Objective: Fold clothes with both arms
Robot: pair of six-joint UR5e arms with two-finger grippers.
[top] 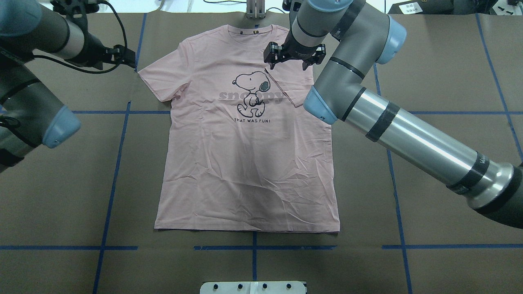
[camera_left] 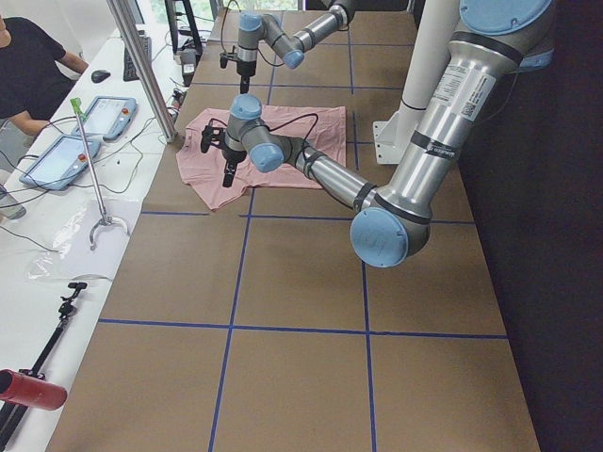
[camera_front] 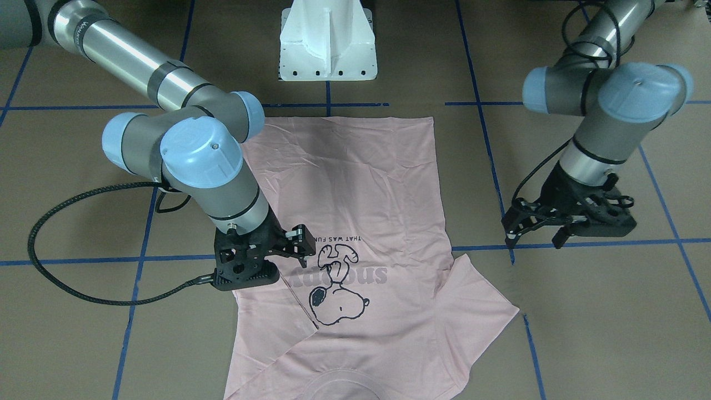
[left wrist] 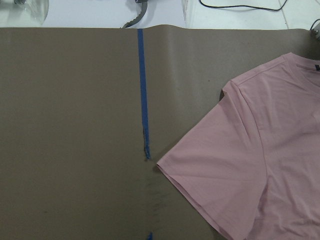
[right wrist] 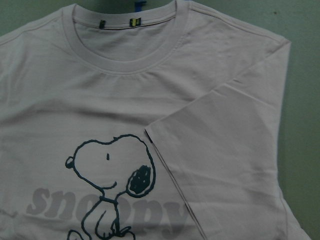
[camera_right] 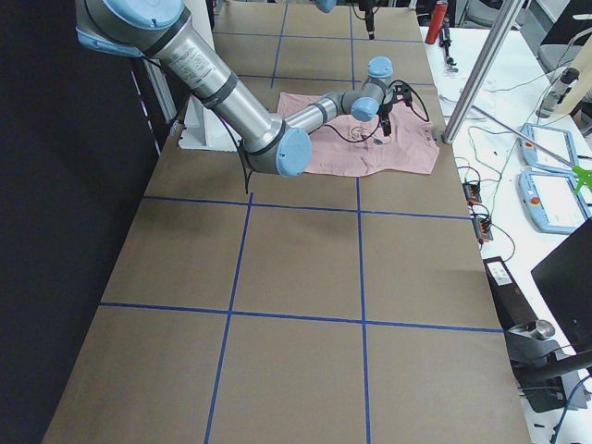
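The pale pink Snoopy T-shirt (top: 245,163) lies flat, print up, collar away from the robot; it also shows in the front view (camera_front: 361,183). Its sleeve on the robot's right is folded inward over the chest (top: 292,83) (right wrist: 225,150). My right gripper (top: 294,61) (camera_front: 304,244) hovers over that folded sleeve, open and empty. The other sleeve (top: 157,79) (left wrist: 240,165) lies spread flat. My left gripper (top: 131,59) (camera_front: 532,243) is open and empty, just off that sleeve's outer corner, over bare table. No fingers show in either wrist view.
The brown table surface (top: 61,183) carries a grid of blue tape lines (top: 118,163). The white pedestal (camera_front: 328,44) stands at the robot's side. A side bench with tablets (camera_left: 89,118), a metal post (camera_left: 141,66) and an operator (camera_left: 28,66) lies beyond the shirt's collar.
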